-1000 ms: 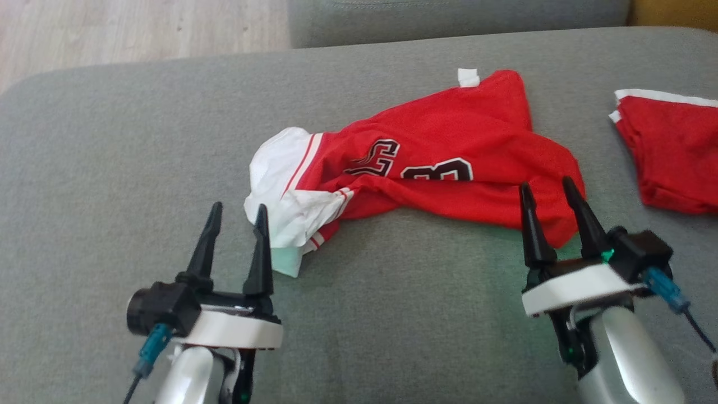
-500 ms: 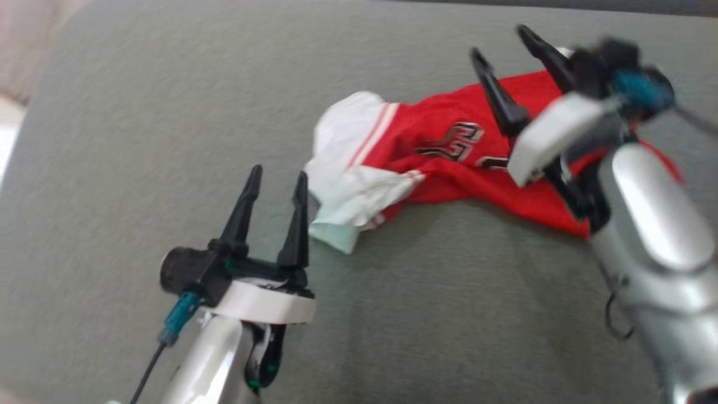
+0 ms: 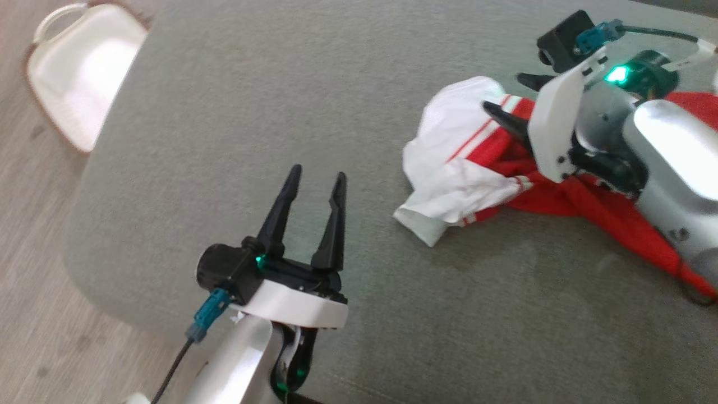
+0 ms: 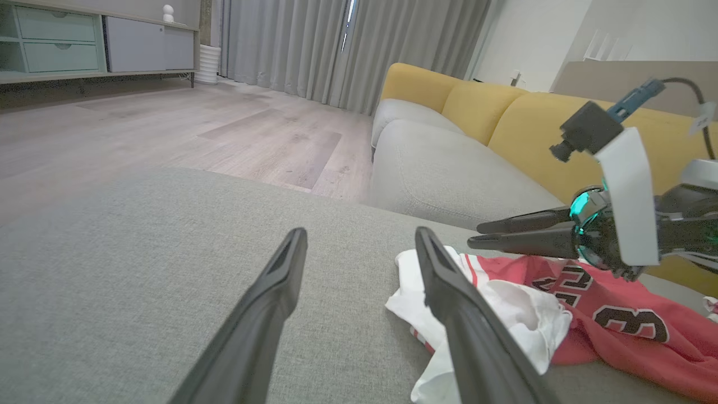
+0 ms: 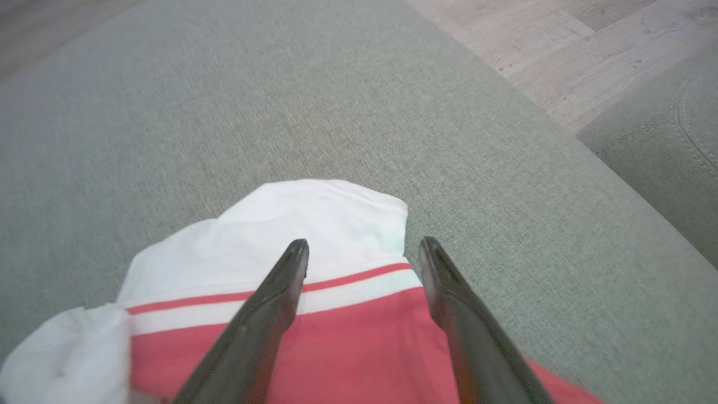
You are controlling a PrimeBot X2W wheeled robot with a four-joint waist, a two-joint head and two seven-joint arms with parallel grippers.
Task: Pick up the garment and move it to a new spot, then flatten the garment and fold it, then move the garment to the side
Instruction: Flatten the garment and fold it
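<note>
The garment (image 3: 460, 168), a red jersey with white sleeves and red-striped trim, is lying crumpled on a grey cushion (image 3: 280, 84) toward the right of the head view, its white end pointing left and its red body trailing off to the lower right.

The left gripper (image 3: 317, 171) is hovering at the lower middle of that view, over bare cushion just left of the garment. Its jaws are standing apart with nothing between them. In the left wrist view the same gripper (image 4: 360, 233) is pointing across the cushion, with the garment (image 4: 589, 303) lying at the lower right and showing black-and-white numerals on the red cloth.

The right gripper (image 3: 502, 91) is reaching in from the upper right, its 2 fingers pointing left above the white sleeve; its jaws are also standing apart and holding nothing. In the right wrist view this gripper (image 5: 362, 244) is hanging over the striped edge where the garment (image 5: 280, 224) is turning from white to red.

A wooden floor (image 3: 33, 280) is showing along the left edge of the head view, and a yellow sofa (image 4: 505, 112) is sitting at the upper right of the left wrist view.
</note>
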